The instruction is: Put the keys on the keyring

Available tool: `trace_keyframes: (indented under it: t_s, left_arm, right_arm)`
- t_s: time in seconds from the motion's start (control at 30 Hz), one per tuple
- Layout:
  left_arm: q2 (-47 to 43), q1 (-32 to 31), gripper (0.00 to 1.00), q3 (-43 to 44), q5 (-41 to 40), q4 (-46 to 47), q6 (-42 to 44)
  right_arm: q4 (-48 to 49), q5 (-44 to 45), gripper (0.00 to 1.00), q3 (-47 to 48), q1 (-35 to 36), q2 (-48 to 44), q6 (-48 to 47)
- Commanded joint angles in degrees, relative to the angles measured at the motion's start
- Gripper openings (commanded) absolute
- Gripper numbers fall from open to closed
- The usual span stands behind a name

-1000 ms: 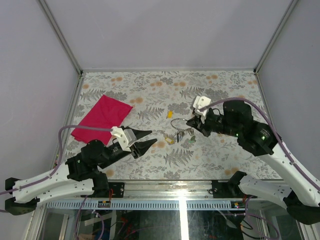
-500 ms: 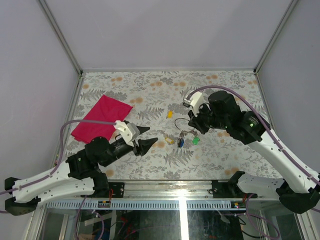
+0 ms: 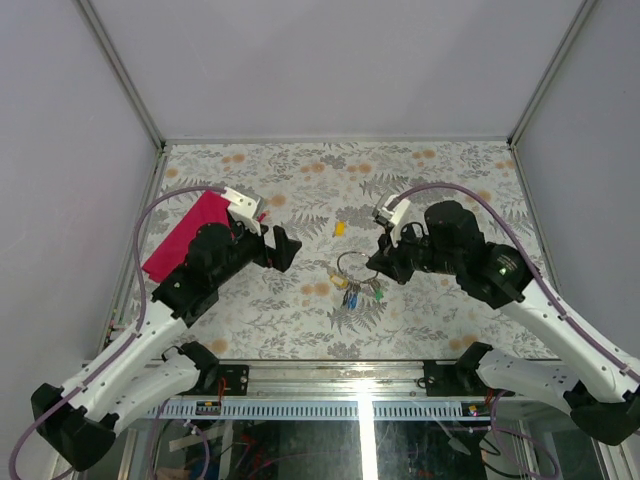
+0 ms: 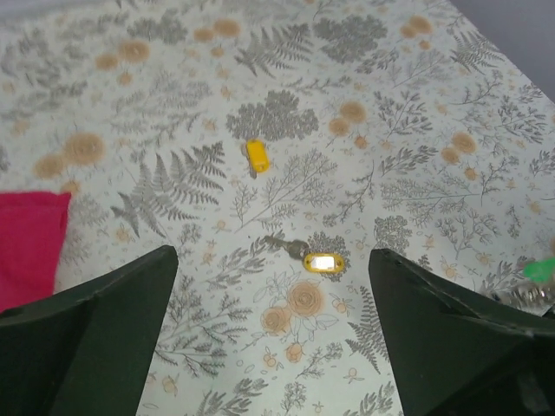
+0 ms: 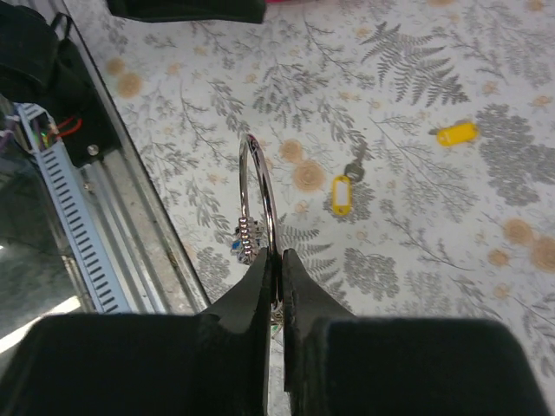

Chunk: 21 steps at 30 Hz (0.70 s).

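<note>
My right gripper (image 5: 276, 256) is shut on the keyring (image 5: 269, 204), a thin silver loop held upright above the table; in the top view it is the keyring (image 3: 339, 265) beside my right gripper (image 3: 376, 264). Keys with blue and green tags (image 3: 352, 295) dangle from it, the same keys (image 5: 244, 238) showing under the ring in the right wrist view. A loose key with a yellow tag (image 4: 322, 261) lies flat on the table, just ahead of my open left gripper (image 4: 271, 260), which holds nothing. A second yellow tag (image 4: 257, 154) lies farther off.
A red cloth (image 3: 190, 235) lies at the left of the floral table, under the left arm. The metal front rail (image 5: 95, 234) of the table runs well clear of the right gripper. Grey walls enclose three sides.
My left gripper opened wide and its arm swung up from the front edge over the cloth. The right gripper came down a little with the keyring, its keys now hanging free.
</note>
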Motion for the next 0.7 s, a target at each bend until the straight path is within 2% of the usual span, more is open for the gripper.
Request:
trace_keyframes:
  t_s: [0.0, 0.13, 0.33, 0.5, 0.6, 0.67]
  left_arm:
    - [2.1, 3.4, 0.97, 0.3, 6.9, 1.5, -6.0]
    - [3.2, 3.3, 1.00, 1.7, 6.3, -1.0, -5.9]
    - [6.6, 3.4, 1.00, 6.7, -1.2, -11.5, -9.3]
    - [8.0, 3.4, 1.00, 9.1, -3.8, -17.3, -10.9]
    - [6.0, 3.4, 1.00, 7.8, -6.9, -16.1, -13.9]
    - [4.6, 3.4, 1.00, 6.8, -6.1, -14.2, -13.5]
  right_arm:
    - [15.3, -5.9, 0.03, -6.3, -0.2, -1.0, 10.1]
    - [23.3, -0.6, 0.02, -11.6, -1.2, 0.2, 17.2]
    - [35.4, -3.4, 0.01, -18.5, -12.4, 0.1, 29.1]
    - [36.4, -0.8, 0.03, -22.9, -19.8, -0.9, 34.2]
    - [37.0, 3.9, 0.05, -27.3, -24.0, -2.2, 35.6]
    - [36.9, 6.8, 0.05, -28.6, -25.8, -1.2, 34.8]
